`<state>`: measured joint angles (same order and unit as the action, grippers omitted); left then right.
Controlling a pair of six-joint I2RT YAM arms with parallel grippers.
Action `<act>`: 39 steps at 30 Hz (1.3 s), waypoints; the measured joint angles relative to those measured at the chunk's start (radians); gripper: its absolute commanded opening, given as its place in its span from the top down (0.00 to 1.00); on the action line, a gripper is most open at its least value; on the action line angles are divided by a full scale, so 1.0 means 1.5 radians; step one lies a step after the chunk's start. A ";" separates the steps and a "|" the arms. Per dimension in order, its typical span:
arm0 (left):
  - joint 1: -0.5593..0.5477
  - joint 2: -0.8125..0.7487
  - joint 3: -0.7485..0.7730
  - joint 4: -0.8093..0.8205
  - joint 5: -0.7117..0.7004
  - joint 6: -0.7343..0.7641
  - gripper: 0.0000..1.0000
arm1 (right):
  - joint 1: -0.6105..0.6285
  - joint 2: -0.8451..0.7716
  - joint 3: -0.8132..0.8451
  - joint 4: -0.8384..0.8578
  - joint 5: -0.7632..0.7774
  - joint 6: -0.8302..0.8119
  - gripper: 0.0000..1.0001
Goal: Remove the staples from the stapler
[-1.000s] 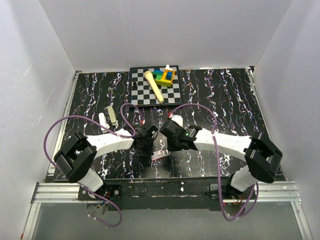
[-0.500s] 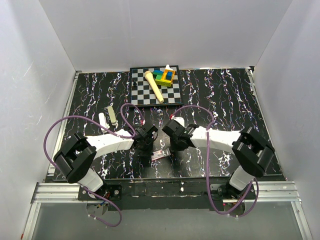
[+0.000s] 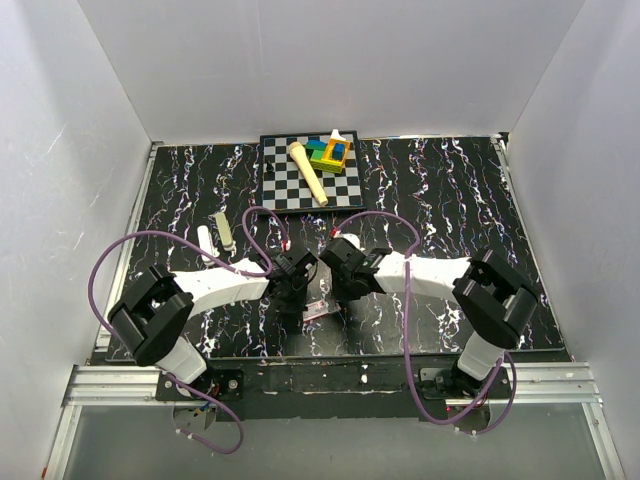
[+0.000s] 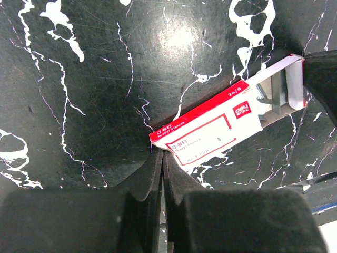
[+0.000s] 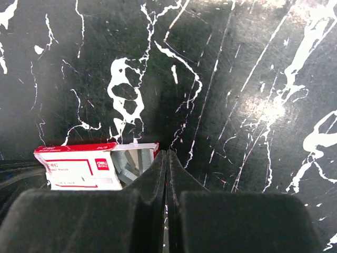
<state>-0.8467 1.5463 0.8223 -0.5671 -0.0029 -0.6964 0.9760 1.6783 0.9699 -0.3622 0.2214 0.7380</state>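
Observation:
A small red-and-white box (image 4: 210, 132) lies on the black marbled table between my two grippers, its one end open. Silvery staples (image 5: 131, 161) show inside that open end, also seen in the left wrist view as staples (image 4: 274, 95). My left gripper (image 4: 162, 154) is shut, its tips touching the box's closed corner. My right gripper (image 5: 166, 153) is shut too, its tips right beside the open end of the box (image 5: 79, 166). I see nothing between either pair of fingers. In the top view the box (image 3: 318, 311) peeks out under both wrists. The stapler is out of view.
A chessboard (image 3: 310, 185) at the back carries coloured blocks (image 3: 328, 152) and a cream wooden pin (image 3: 308, 172). Two pale cylinders (image 3: 222, 232) lie at the left. White walls close in the table on three sides.
My right gripper has closed from partly open, and its arm has folded in, bringing the wrist slightly left toward the box. The left arm has not moved.

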 measured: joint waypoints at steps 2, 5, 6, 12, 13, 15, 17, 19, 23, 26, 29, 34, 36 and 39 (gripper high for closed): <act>0.000 0.003 0.003 -0.003 -0.001 0.000 1.00 | 0.001 0.005 0.004 0.007 -0.008 -0.003 0.99; 0.000 0.004 0.004 -0.004 -0.001 0.000 1.00 | 0.005 0.009 0.007 0.018 -0.016 -0.005 0.99; 0.000 0.004 0.005 -0.005 -0.001 0.000 1.00 | 0.007 0.010 0.007 0.020 -0.019 -0.006 0.99; -0.001 0.005 0.005 -0.005 -0.001 0.000 1.00 | 0.007 0.011 0.007 0.026 -0.035 -0.005 0.99; -0.001 0.005 0.005 -0.005 -0.001 0.000 1.00 | 0.007 0.011 0.007 0.027 -0.038 -0.005 0.99; -0.001 0.005 0.005 -0.005 -0.001 0.000 1.00 | 0.007 0.013 0.007 0.031 -0.049 -0.004 0.99; -0.001 0.005 0.005 -0.005 -0.001 0.000 1.00 | 0.007 0.016 0.007 0.036 -0.059 -0.003 0.99; -0.001 0.004 0.005 -0.005 -0.001 0.000 1.00 | 0.007 0.019 0.011 0.039 -0.070 -0.001 0.99; -0.001 0.003 0.003 -0.004 -0.001 -0.002 1.00 | 0.009 0.024 0.013 0.045 -0.081 0.000 0.99; -0.001 0.002 0.002 -0.003 -0.001 -0.002 1.00 | 0.009 0.028 0.019 0.044 -0.086 0.000 0.99; -0.001 0.002 0.002 -0.003 -0.001 -0.002 1.00 | 0.009 0.031 0.022 0.044 -0.086 0.000 0.99; -0.001 0.001 0.002 -0.004 -0.001 -0.002 1.00 | 0.009 0.031 0.023 0.043 -0.085 0.000 0.99; -0.001 0.001 0.003 -0.005 -0.001 -0.001 1.00 | 0.009 0.030 0.023 0.040 -0.080 0.000 0.99; -0.001 -0.001 0.003 -0.005 -0.006 0.003 1.00 | 0.009 0.023 0.023 0.022 -0.057 -0.001 0.99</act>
<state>-0.8478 1.5455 0.8268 -0.5751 -0.0124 -0.6926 0.9890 1.7134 1.0042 -0.3290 0.1360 0.7372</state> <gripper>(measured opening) 0.007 0.022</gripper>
